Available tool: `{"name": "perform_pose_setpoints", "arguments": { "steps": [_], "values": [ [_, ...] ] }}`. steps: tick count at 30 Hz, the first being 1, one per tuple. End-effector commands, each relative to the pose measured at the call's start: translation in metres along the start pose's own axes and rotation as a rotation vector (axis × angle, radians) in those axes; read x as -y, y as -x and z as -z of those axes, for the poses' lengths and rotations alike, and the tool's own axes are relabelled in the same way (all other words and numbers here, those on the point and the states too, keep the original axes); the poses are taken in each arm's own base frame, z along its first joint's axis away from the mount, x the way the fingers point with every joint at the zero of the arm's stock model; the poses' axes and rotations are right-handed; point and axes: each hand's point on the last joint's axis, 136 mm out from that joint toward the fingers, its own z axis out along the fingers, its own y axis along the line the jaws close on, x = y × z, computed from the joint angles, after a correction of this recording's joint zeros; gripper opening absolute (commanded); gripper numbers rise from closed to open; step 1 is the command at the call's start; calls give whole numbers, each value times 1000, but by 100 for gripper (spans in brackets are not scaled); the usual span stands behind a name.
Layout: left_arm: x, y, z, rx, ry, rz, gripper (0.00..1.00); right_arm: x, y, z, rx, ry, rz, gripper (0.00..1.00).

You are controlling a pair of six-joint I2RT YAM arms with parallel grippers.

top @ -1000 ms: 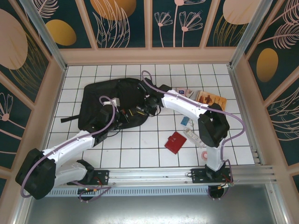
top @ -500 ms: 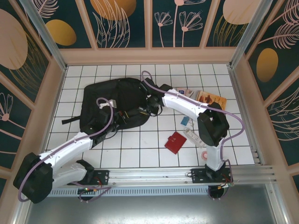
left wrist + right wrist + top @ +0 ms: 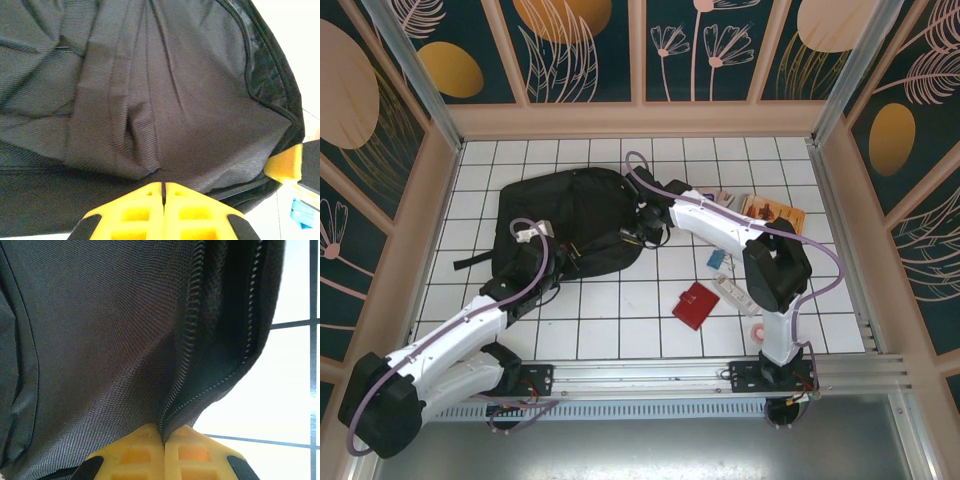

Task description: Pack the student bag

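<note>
From overhead, the student bag (image 3: pixel 575 215) lies on the tiled worktop (image 3: pixel 620 320) toward 10 o'clock, its long axis running from 8 to 2 o'clock. The left jaws sit at its 6 o'clock edge and the right jaws at its 3 o'clock edge, while the red wallet (image 3: pixel 697 305) lies at 4 o'clock from the bag, nearer the right arm. At the left wrist, closed jaws meet the bag's fabric, whose folds converge on the tips, so a pinch looks likely; the bag spreads toward 12 o'clock. At the right wrist, shut jaws clamp the zipper edge (image 3: pixel 185 357), showing the parted teeth that the overhead picture cannot resolve.
</note>
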Motion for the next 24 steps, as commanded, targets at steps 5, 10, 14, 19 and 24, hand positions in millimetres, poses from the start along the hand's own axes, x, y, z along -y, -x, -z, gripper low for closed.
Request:
{"name": "perform_pose_setpoints", "arguments": {
  "steps": [5, 10, 14, 19, 24],
  "values": [
    [-35, 24, 18, 137, 148, 58, 0, 39, 10, -3, 45, -114, -13, 0],
    [-23, 20, 14, 93, 108, 45, 11, 18, 6, -1, 37, -41, 3, 0],
    [-18, 27, 21, 99, 120, 9, 53, 6, 9, 9, 68, 13, 24, 7],
    [-14, 45, 34, 139, 150, -51, 64, 1, 23, 34, 165, 23, 66, 30],
    [10, 70, 44, 179, 134, -139, 66, -7, 53, 82, 312, 13, 151, 55]
  ]
}}
